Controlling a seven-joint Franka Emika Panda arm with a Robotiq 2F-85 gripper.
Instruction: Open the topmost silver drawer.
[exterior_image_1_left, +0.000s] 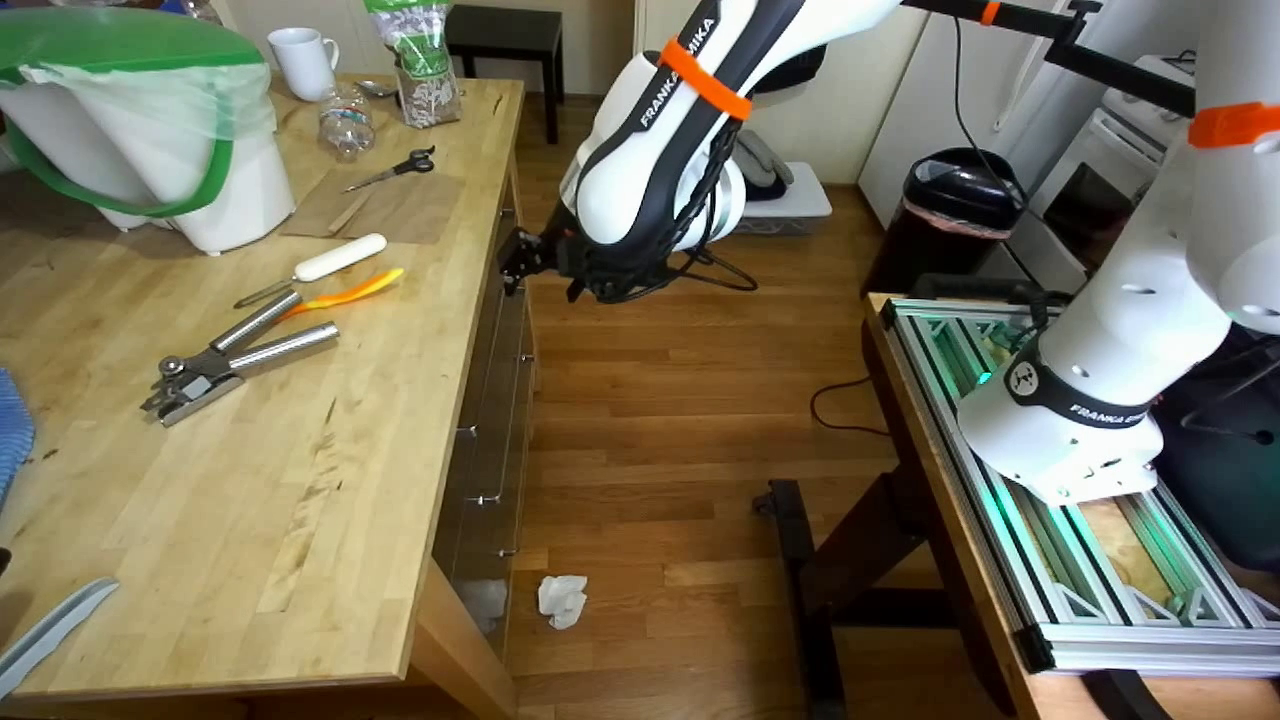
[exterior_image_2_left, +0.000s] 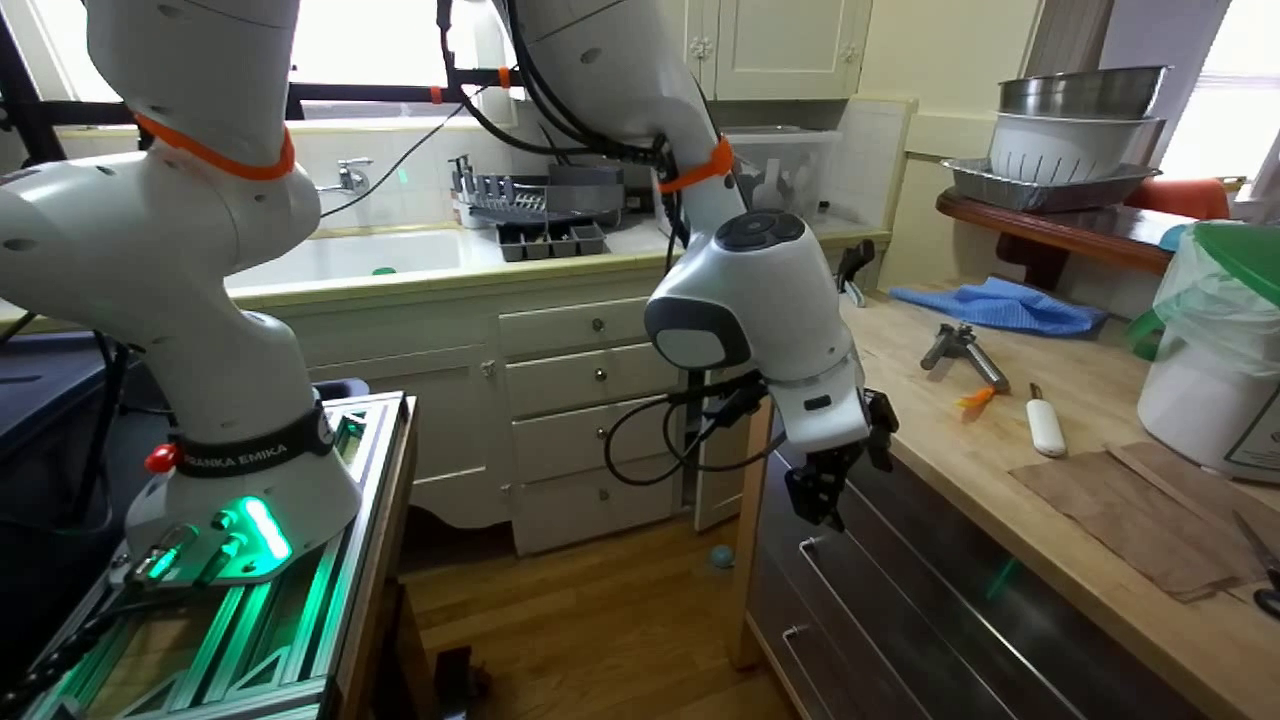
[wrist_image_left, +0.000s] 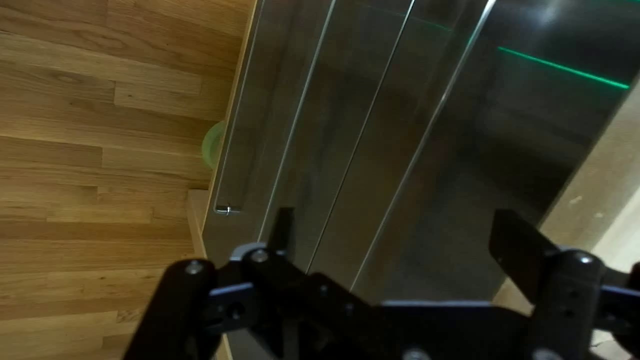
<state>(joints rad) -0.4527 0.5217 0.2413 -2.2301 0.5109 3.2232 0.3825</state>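
Plainly, the step in hand is getting a hold on the top drawer (wrist_image_left: 500, 165), which sits just under the worktop (exterior_image_1_left: 390, 520) and looks closed. The gripper (wrist_image_left: 395, 220) is just beside the worktop's edge, its jaws spread wide and holding nothing. In the wrist view a long bright bar (wrist_image_left: 434, 116), most likely the handle, runs between the two fingers (wrist_image_left: 520, 245); whether either finger touches anything cannot be told. To do this well, steer the finger on the worktop side clear of the wooden lip, ease in until the pads straddle the bar, and close on that alone, away from the lower drawers (wrist_image_left: 270, 125). Then the pull should go straight out, slow and level; with so wide a drawer, a hold toward the bar's middle would probably keep it from skewing.
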